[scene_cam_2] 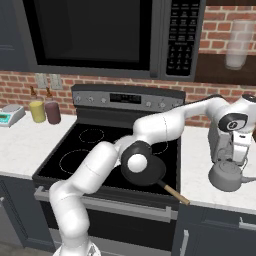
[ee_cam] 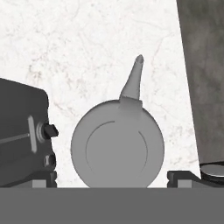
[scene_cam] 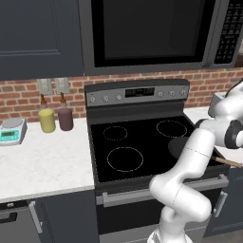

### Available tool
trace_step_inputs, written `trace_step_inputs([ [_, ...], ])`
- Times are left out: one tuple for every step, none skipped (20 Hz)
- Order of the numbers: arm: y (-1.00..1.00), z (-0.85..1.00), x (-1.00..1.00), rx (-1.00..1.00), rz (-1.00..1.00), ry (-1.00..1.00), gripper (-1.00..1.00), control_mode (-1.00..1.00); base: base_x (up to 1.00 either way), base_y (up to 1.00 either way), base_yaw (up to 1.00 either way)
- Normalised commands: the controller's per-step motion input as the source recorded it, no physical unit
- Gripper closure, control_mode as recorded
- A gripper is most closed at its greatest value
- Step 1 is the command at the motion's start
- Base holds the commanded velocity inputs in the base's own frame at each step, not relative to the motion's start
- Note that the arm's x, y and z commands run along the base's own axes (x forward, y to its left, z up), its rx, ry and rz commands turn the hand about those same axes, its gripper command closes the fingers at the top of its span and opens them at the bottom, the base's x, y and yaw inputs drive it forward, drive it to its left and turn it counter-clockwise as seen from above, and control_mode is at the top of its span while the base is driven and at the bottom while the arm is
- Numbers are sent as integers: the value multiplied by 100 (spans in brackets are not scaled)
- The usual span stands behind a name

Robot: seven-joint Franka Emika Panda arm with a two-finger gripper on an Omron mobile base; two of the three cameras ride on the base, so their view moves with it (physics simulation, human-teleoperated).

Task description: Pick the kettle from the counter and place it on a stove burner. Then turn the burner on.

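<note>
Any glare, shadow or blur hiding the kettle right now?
Hand view: the kettle is sharp and evenly lit from above, with no glare and hardly any shadow on the counter. Right base view: the kettle is crisp, with the gripper over it; a glass on the shelf looks hazy. Left base view: flat light, cooktop without reflections.

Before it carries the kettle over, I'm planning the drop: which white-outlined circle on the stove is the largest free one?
The front left burner circle. It is wider than the back left circle and, unlike the front right spot, no frying pan sits on it.
</note>
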Motion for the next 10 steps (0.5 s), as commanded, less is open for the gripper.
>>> trace_step_inputs([
  [0, -19, 0, 0, -5, -5, -100, -100, 0, 0, 0],
  [0, -18, 1, 0, -5, -6, -100, -100, 0, 0, 0],
  [0, -16, 0, 0, -5, -6, -100, -100, 0, 0, 0],
  [0, -11, 0, 0, -5, -7, -100, -100, 0, 0, 0],
  [0, -3, 0, 0, -4, -9, -100, -100, 0, 0, 0],
  [0, 0, 0, 0, -4, -9, -100, -100, 0, 0, 0],
  [0, 0, 4, 0, -3, -10, -100, -100, 0, 0, 0],
  [0, 0, 4, 0, -3, -11, -100, -100, 0, 0, 0],
  [0, 0, 4, 0, -2, -10, -100, -100, 0, 0, 0],
  [0, 0, 1, 0, -2, -8, -100, -100, 0, 0, 0],
])
